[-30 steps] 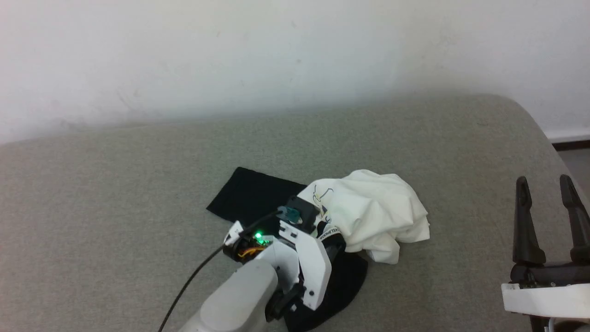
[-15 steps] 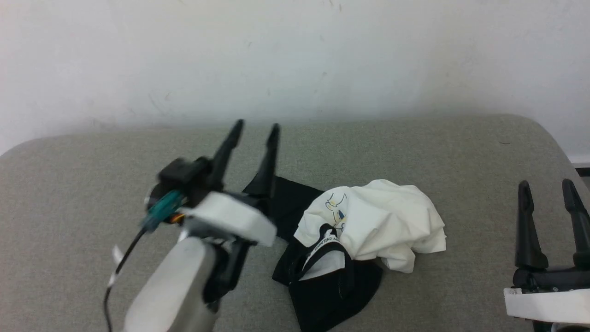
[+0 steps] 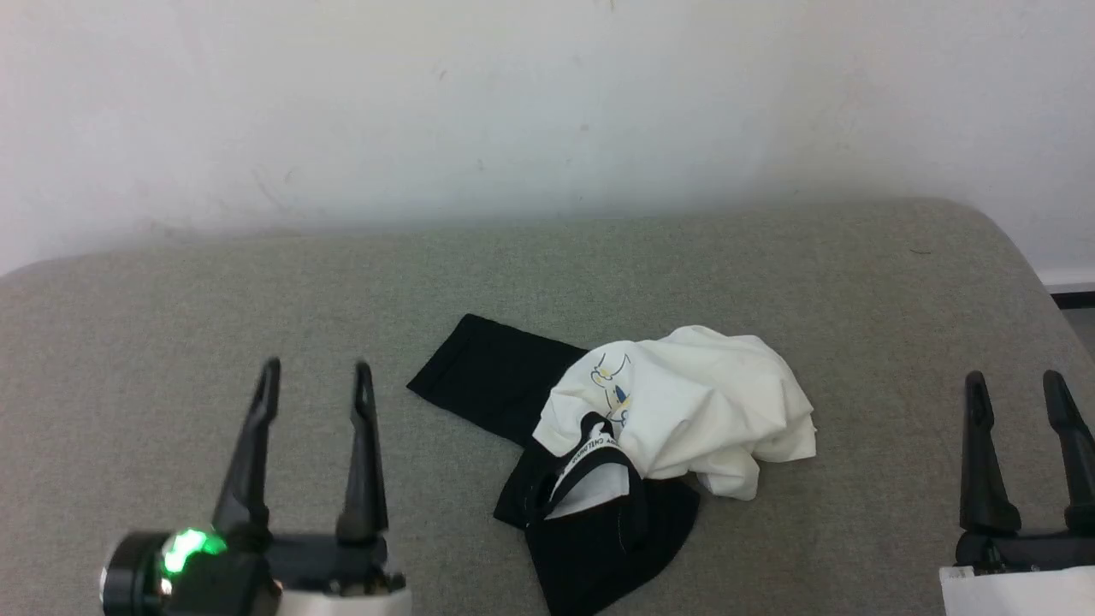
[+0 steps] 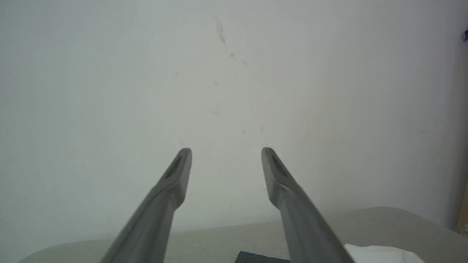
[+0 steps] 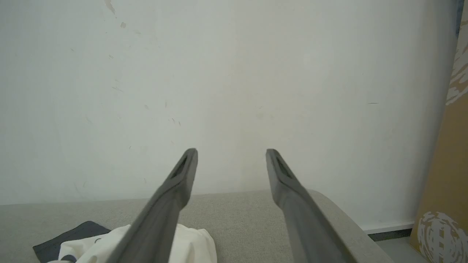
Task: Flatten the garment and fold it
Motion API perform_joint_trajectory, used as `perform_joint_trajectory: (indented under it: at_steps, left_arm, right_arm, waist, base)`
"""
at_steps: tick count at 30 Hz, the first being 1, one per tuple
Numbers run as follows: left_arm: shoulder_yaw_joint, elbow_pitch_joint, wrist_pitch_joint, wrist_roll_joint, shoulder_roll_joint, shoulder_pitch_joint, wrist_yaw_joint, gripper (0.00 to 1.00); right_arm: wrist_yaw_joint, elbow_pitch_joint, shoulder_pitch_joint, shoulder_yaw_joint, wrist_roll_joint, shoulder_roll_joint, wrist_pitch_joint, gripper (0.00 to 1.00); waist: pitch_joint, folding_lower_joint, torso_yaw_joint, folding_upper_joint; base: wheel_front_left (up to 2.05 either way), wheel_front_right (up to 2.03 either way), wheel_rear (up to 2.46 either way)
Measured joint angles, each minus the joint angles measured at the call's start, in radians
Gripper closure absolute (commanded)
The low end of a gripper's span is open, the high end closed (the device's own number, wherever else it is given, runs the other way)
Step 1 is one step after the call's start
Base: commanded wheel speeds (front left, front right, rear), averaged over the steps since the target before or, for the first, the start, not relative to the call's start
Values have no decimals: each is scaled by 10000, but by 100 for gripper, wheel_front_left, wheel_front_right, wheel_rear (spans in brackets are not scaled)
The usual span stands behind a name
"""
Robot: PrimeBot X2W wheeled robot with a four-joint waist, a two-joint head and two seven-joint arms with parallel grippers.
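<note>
Well, from the head view the garment [image 3: 684, 402] lies in a crumpled heap a little right of the middle of the frame, on the grey padded surface [image 3: 257, 291]. Its white body is bunched up toward the right. One black sleeve [image 3: 479, 376] lies flat, reaching to the upper left of the heap, and the black collar [image 3: 599, 462] with its lettered tape gapes open at the lower edge. The small yellow chest print [image 3: 612, 381] shows on the white cloth just above the collar. The left gripper [image 3: 317, 366] stands at the lower left, fingers spread apart and pointing up the frame, nothing between them, well clear of the sleeve. The right gripper [image 3: 1012, 376] stands at the lower right, also spread and empty, well apart from the heap.

Through the left wrist view, the left gripper [image 4: 226, 150] shows both fingers wide apart against the pale wall [image 4: 234, 73], touching nothing. A corner of white cloth and a dark strip of the garment [image 4: 380, 252] peek in at the bottom right.

Through the right wrist view, the right gripper [image 5: 231, 150] is just as widely spread and holds nothing. The garment [image 5: 193, 241] sits at the lower left, partly behind the left finger, and a brown board [image 5: 446, 164] leans at the right edge.
</note>
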Motion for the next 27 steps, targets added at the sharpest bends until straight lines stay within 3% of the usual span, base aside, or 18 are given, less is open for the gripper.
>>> perform_joint_trajectory:
  at_steps: [4,12,18,27]
  left_arm:
    - [123,-155,0,176,-500,741,8,0]
    - [512,-311,0,431,-976,645,-625,0]
    - [589,-276,0,562,-1390,188,-1047,0]
    - [589,-98,0,811,-1732,-275,-1482,0]
  right_arm:
    - [0,56,142,-29,67,2,0,0]
    - [0,50,-620,59,155,0,385,0]
    - [2,309,-2794,420,40,-291,3009,0]
    - [0,2439,-4492,972,915,-1490,7062,0]
  waist:
    - [64,-1,34,0]
    - [523,0,230,0]
    - [1164,2,366,0]
    - [2095,3,771,0]
  base:
    - [0,0,0]
    - [0,0,0]
    - [0,0,0]
    - [0,0,0]
